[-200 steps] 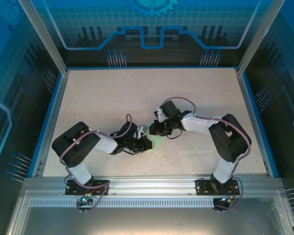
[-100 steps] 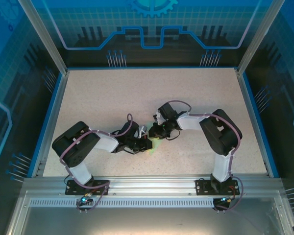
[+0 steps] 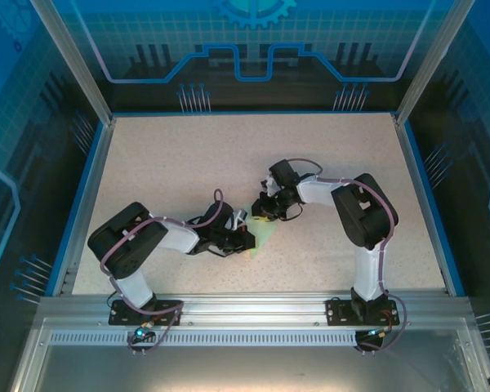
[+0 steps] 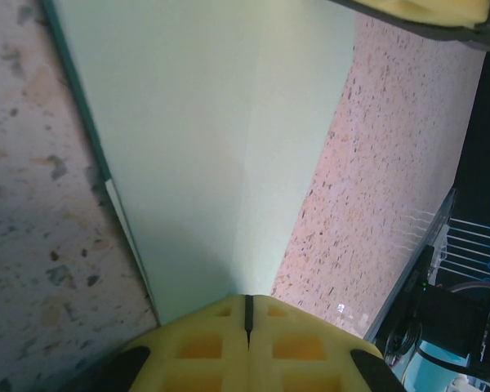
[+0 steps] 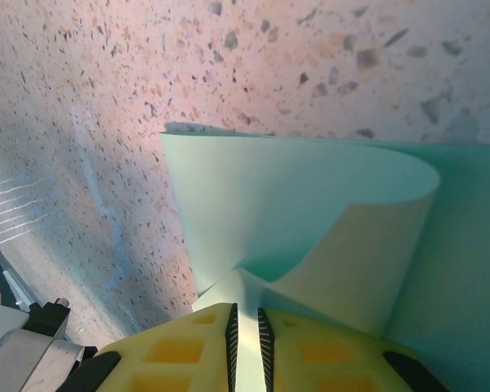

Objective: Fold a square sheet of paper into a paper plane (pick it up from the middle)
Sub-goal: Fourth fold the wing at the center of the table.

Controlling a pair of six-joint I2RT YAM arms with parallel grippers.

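While the left claw pinches the paper point(image 3: 262, 234) mid-table and the right claw is at it, part open, the right arm point(image 3: 363, 216) has drawn its elbow in.

Since a second ago that arm stands more folded and upright, the right claw point(image 3: 265, 214) sits a touch farther up the table point(image 3: 188, 163), and more pale green shows between the claws; the left arm point(image 3: 139, 245) has hardly stirred. The left claw point(image 4: 247, 314) has its yellow pads pressed together on a flat, creased part of the paper point(image 4: 204, 147). The right claw point(image 5: 245, 314) is part open, a thin edge between its pads, and the paper point(image 5: 294, 204) beyond it curls up in a loop off the speckled top. Blue-lit panels point(image 3: 253, 41) with circuit patterns and metal posts wall the table in.
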